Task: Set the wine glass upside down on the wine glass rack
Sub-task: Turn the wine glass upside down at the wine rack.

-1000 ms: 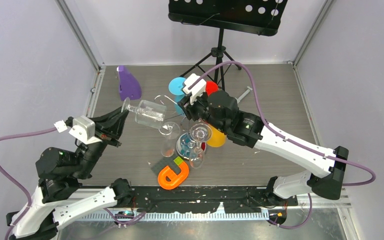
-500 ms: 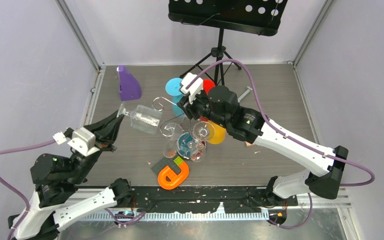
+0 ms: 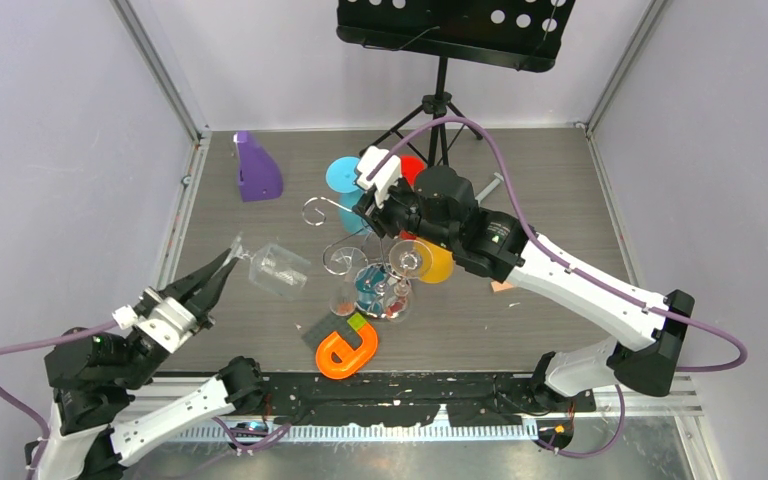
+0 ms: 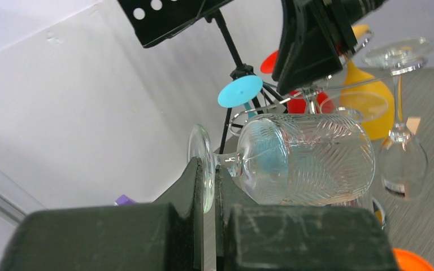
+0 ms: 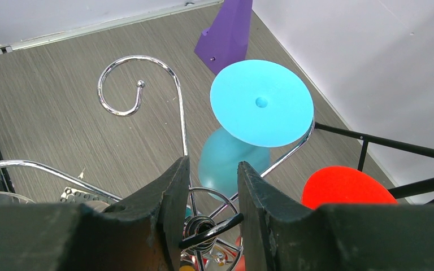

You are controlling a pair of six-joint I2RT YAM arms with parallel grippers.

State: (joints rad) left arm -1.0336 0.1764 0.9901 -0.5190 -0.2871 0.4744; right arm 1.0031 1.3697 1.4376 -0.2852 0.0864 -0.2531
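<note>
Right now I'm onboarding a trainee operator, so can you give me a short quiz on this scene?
1. True or false: the left gripper holds the wine glass by its bowl.
2. The right gripper straddles: A the wine glass rack at its top, B the purple block, C the music stand?
3. Fill in: the held glass lies ___.
Key: 1 false, by its foot; 2 A; 3 sideways.
</note>
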